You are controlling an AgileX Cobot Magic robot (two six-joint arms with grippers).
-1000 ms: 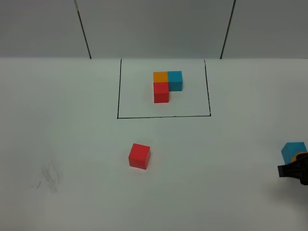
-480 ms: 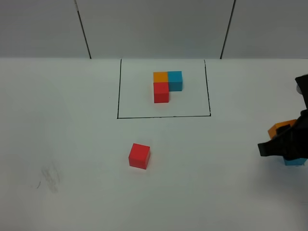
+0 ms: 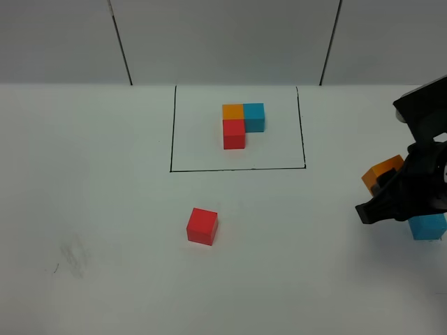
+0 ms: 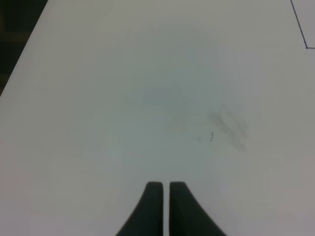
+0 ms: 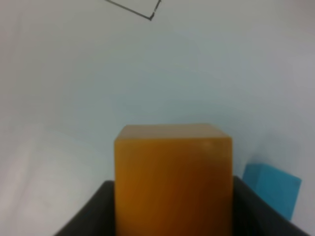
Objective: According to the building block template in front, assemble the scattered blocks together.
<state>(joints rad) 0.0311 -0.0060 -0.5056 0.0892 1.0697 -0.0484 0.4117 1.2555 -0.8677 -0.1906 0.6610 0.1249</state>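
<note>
Since a second ago the right gripper (image 3: 391, 194) has come up from the right edge of the exterior view and moved inward, lifting the plain orange cube (image 3: 383, 173) away from the plain blue cube (image 3: 427, 226), while everything else has stayed put. Farthest left, the left gripper (image 4: 166, 191) hangs with its fingers pressed together on nothing, over bare white tabletop (image 3: 105, 209) near a faint grey smudge (image 4: 229, 125). Next comes the loose matte red cube (image 3: 202, 226), sitting alone on the table in front of the thin black drawn rectangle (image 3: 237, 169) and turned slightly off square to it. Inside that frame stands the building block template (image 3: 243, 124), an L of orange and blue side by side with red in front of the orange. On the right, the right gripper is clamped on the orange cube, which the wrist view shows filling the space between the fingers; in the exterior view it looks tilted and clear of the table. The blue cube rests on the table just beside and below the gripper. Judging from this, the likely trouble is a tilted cube landing askew or nudging the skewed red cube out of place when set against it, leaving gaps. Placing orange on the wrong side of red would also break the L.
</note>
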